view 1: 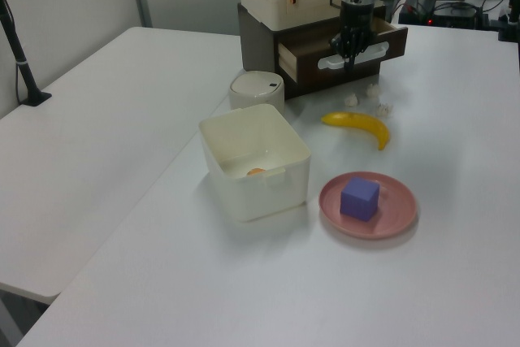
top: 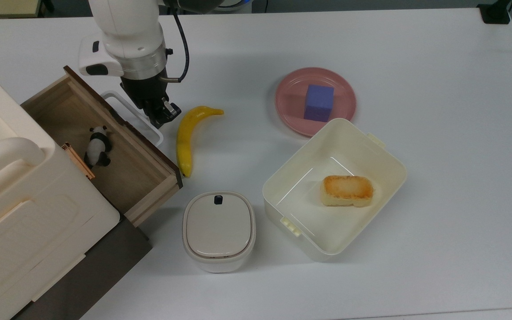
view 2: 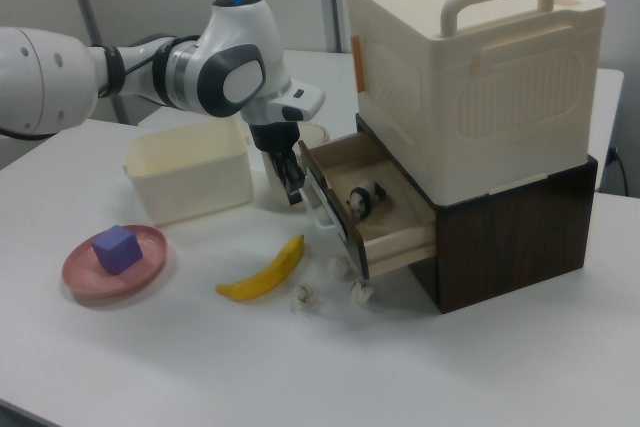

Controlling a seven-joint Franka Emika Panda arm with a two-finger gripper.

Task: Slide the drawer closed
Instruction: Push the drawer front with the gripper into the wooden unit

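While the shallow light-wood drawer (top: pixel 105 151) with its dark brown front panel stands pulled out from the cabinet at the top view's left, a small panda figurine (top: pixel 97 147) lies inside it. The end effector (top: pixel 162 116) presses against the drawer's white loop handle (top: pixel 132 116), fingers drawn together and holding nothing. Just right of it on the white bench (top: pixel 438 155) lies a yellow banana (top: pixel 188 133), then a lidded off-white container (top: pixel 218 230), a pink plate (top: pixel 345 104) carrying a purple cube (top: pixel 318 102), and a cream plastic tub (top: pixel 385 173) holding a toasted bread piece (top: pixel 347 190).
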